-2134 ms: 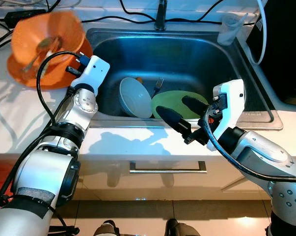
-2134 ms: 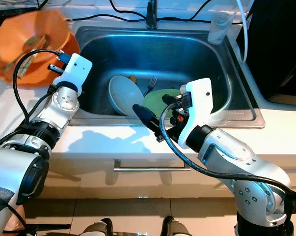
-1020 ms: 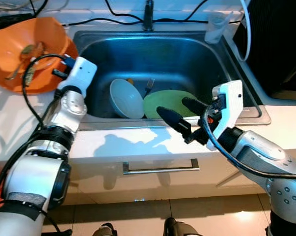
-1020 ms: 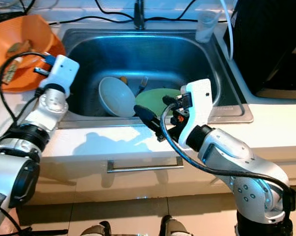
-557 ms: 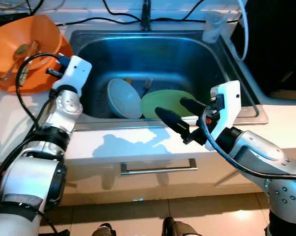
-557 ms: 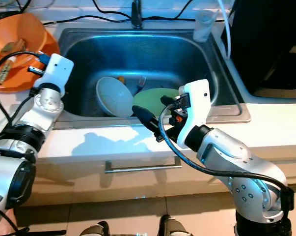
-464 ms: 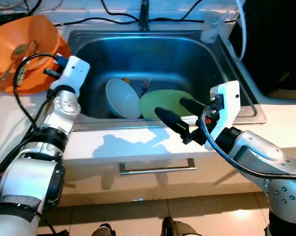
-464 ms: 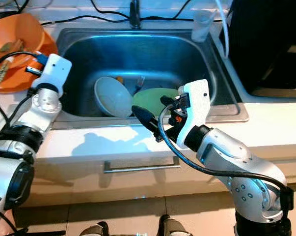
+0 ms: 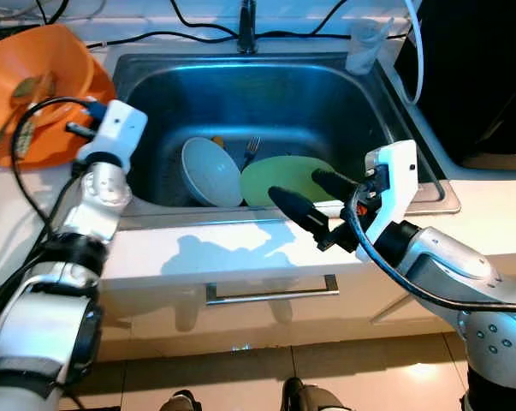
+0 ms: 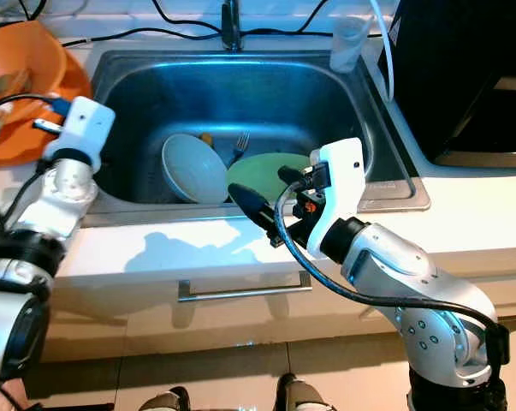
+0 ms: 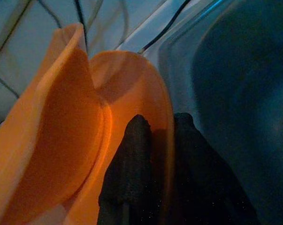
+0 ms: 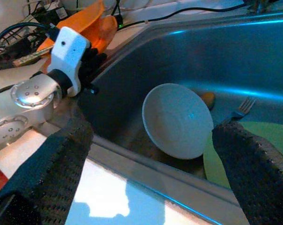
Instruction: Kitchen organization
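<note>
Sink (image 9: 386,128) made of steel sits in the middle of the white surface (image 9: 206,244), and it is the biggest thing here. A black appliance (image 10: 463,77) stands to the right of it. An orange bowl (image 9: 22,94) with some cutlery in it sits on the surface to the left of the sink, with a second orange piece under or beside it.

The left pincer (image 11: 162,154) is pinching the rim of the second orange piece, a plate under the bowl, one finger on each side of the thin edge. The right pincer (image 9: 313,201) hangs over the front edge of the sink with its two black fingers spread wide and nothing between them.

Down in the sink lies a green plate (image 9: 283,180), flat near the front. A pale blue bowl (image 9: 210,171) leans on its side just beside the plate. A fork (image 9: 249,150) lies behind them, and a small orange thing (image 12: 208,99) sits near it. A clear cup (image 9: 364,47) stands on the far right corner of the sink, near the tap (image 9: 246,21).

The step in hand looks like moving the orange plate by its rim, with the bowl on it. Next, I think the left arm must carry it slowly and keep it level, so the cutlery does not slide out. The right pincer may then reach down for the plate or the blue bowl.
</note>
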You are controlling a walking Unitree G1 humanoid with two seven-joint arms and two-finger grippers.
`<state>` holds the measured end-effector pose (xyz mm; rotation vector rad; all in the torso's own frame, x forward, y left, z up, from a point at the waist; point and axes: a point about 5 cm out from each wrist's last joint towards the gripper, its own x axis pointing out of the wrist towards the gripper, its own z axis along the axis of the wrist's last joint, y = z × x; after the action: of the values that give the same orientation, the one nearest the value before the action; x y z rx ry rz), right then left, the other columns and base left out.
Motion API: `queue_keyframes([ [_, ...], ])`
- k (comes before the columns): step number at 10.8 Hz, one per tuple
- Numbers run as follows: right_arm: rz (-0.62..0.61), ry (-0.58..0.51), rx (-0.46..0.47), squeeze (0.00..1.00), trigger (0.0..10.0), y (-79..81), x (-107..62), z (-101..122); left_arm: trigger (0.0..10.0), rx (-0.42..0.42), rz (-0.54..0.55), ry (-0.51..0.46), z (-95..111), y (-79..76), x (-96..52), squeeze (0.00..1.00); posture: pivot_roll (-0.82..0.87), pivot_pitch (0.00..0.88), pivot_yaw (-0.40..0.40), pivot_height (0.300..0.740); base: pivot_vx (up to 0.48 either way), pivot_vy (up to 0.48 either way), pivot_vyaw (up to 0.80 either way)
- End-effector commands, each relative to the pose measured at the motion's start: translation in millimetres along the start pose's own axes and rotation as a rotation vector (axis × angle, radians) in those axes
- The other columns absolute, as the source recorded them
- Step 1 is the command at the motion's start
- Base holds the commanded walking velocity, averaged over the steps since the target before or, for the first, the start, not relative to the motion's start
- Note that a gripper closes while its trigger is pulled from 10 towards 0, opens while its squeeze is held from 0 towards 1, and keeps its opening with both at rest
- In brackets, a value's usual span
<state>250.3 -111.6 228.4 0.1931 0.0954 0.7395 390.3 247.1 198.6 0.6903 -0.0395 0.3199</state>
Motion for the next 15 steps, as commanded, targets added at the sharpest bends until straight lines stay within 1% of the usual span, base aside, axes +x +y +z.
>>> queue_keyframes([
  [1,-0.001,0.001,-0.006,0.00,10.0,-0.7,-0.8,-1,10.0,0.004,-0.025,0.195,-46,-2.0,-13.8,0.00,-0.03,0.191,-0.023,0.740,0.000,0.000,0.00],
  [5,0.001,-0.003,-0.004,0.00,10.0,-0.9,0.4,-1,10.0,-0.005,-0.075,0.215,-53,-5.0,-21.5,0.00,-0.02,0.196,-0.018,0.740,0.000,0.000,0.00],
  [7,-0.003,-0.003,-0.005,0.00,10.0,-0.9,0.0,-1,10.0,-0.018,-0.139,0.228,-52,-11.2,-24.3,0.00,-0.02,0.199,-0.006,0.740,0.000,0.000,0.00],
  [9,-0.006,-0.006,-0.004,0.00,10.0,-0.9,-0.1,-1,10.0,-0.020,-0.185,0.237,-52,-14.1,-26.8,0.00,-0.01,0.201,0.000,0.740,0.000,0.000,0.00],
  [12,-0.009,-0.007,-0.001,0.00,10.0,-1.3,0.1,-2,10.0,-0.021,-0.258,0.224,-45,-14.9,-37.4,0.00,-0.01,0.204,0.004,0.740,0.000,0.000,0.00],
  [13,-0.009,-0.008,0.000,0.00,10.0,-1.5,0.3,-2,10.0,-0.013,-0.281,0.209,-41,-13.9,-45.4,0.00,0.01,0.209,0.007,0.740,0.000,0.000,0.00],
  [15,-0.007,-0.007,0.002,0.00,10.0,-1.7,0.9,-3,10.0,-0.020,-0.293,0.210,-37,-10.7,-53.4,0.00,0.01,0.212,0.004,0.740,0.000,0.000,0.00],
])
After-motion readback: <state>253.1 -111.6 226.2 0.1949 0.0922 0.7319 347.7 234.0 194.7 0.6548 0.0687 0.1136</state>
